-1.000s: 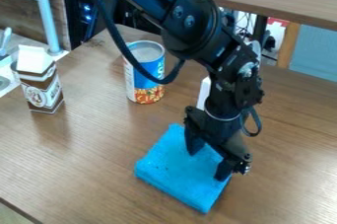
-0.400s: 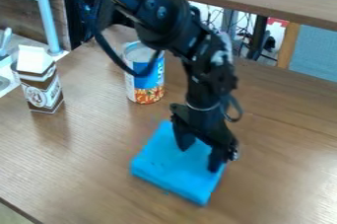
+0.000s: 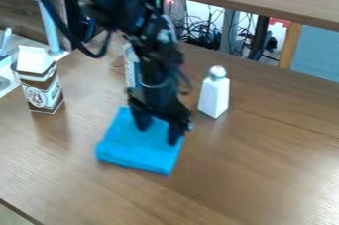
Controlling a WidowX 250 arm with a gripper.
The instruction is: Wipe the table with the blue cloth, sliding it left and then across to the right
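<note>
1. Item: blue cloth (image 3: 134, 145), folded into a flat, thick, roughly four-sided pad.
2. Pose: level, edges nearly straight.
3. Location: directly beneath my gripper (image 3: 157, 135), its upper face at my spread fingertips, extending past them toward the camera.

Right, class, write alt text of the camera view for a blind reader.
A black gripper, fingers apart, is down on a blue cloth on a wooden table, with a white shaker to the right, a carton left and a can behind the arm.
</note>
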